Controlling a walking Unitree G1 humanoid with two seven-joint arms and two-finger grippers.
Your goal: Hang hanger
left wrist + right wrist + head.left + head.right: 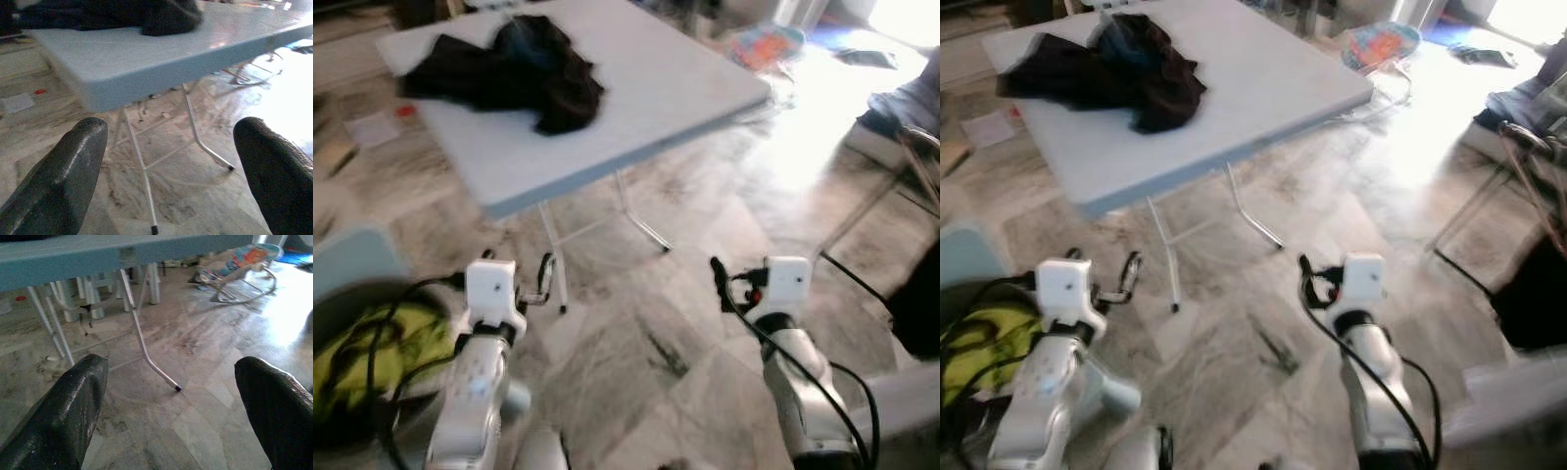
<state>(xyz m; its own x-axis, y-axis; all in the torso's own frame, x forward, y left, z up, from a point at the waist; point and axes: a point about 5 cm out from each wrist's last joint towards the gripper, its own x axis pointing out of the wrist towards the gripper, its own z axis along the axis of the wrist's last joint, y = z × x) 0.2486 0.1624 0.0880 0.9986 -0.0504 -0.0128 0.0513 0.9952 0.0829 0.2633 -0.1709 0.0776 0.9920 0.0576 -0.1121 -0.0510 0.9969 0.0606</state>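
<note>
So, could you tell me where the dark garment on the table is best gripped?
Probably the bunched hump of the dark garment nearest the table edge facing the robot: it stands raised and thick. Come from above at that near edge; the rest lies flat and farther off.

Two silver arms with white wrist blocks and looping black cables are seen, ending in the left gripper (544, 277) and right gripper (718, 279), each with black fingers.

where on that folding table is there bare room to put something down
The table is bare across its right half, from the dark clothes to the right-hand edge, and along the near edge in front of them. The far left part is crowded by those clothes. Both grippers, left and right, hang open over bare floor.
</note>
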